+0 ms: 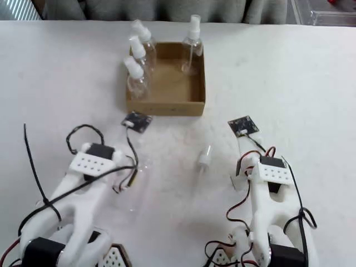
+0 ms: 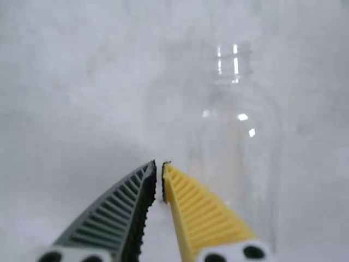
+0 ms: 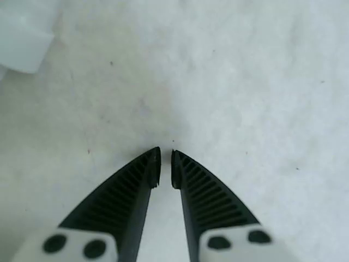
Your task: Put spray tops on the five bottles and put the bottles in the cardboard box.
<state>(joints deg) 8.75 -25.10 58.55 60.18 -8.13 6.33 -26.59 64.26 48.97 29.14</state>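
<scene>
Four clear bottles with white spray tops stand in the cardboard box (image 1: 167,105): three along its left wall (image 1: 137,69) and one at its far right corner (image 1: 192,47). A loose white spray top (image 1: 204,158) lies on the table between the arms. A clear bottle without a top (image 2: 232,136) lies on the table just beside my left gripper (image 2: 159,164), which is shut with nothing in it. My right gripper (image 3: 166,152) is shut over bare table, with a white object (image 3: 22,49) off to one side of it.
The table (image 1: 300,83) is white, with bare room on both sides of the box. Loose black and red cables (image 1: 33,167) trail along both arms near the front edge.
</scene>
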